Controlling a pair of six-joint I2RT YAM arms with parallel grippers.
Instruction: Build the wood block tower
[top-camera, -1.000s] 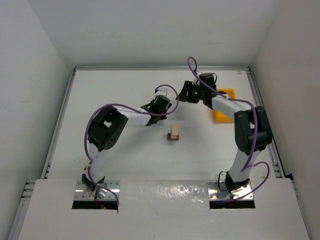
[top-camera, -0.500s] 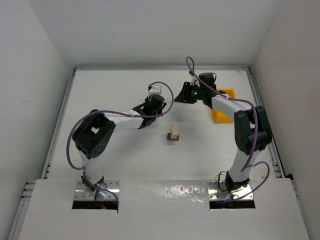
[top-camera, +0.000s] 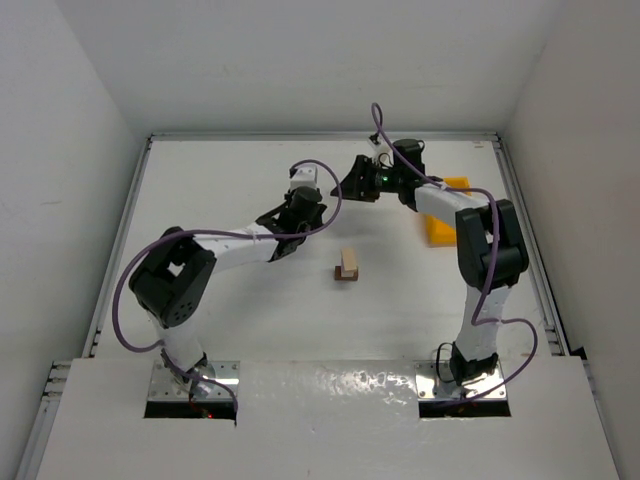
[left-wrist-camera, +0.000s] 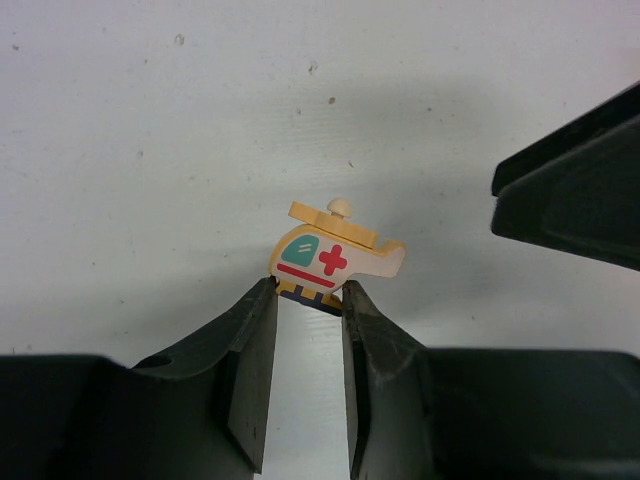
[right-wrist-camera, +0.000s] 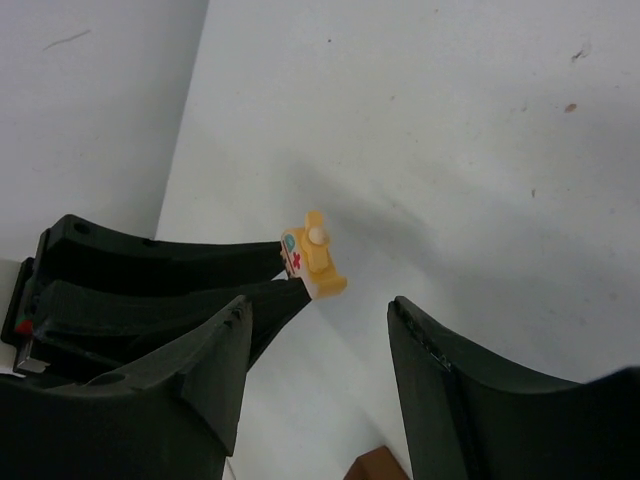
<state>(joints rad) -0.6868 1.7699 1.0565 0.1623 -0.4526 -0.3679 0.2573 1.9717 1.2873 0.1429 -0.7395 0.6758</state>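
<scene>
A light tan block sits on a dark brown block (top-camera: 347, 267) in a small stack at mid table; its brown corner shows in the right wrist view (right-wrist-camera: 380, 466). My left gripper (left-wrist-camera: 305, 293) is shut at its fingertips on the base of a small yellow helicopter block (left-wrist-camera: 335, 255) with a red cross, held over the white table behind the stack. It also shows in the right wrist view (right-wrist-camera: 313, 257). My right gripper (right-wrist-camera: 318, 305) is open and empty, facing the left gripper's tips from close by. Purple and pinkish blocks are out of view.
A yellow plastic bin (top-camera: 446, 228) lies at the right, partly hidden by the right arm. White walls enclose the table (top-camera: 230, 300) at the back and both sides. The right gripper's black finger (left-wrist-camera: 570, 200) stands just right of the helicopter.
The left arm has stretched out and its gripper has shifted left and slightly back. The right gripper has moved left towards it. The block stack has not moved.
</scene>
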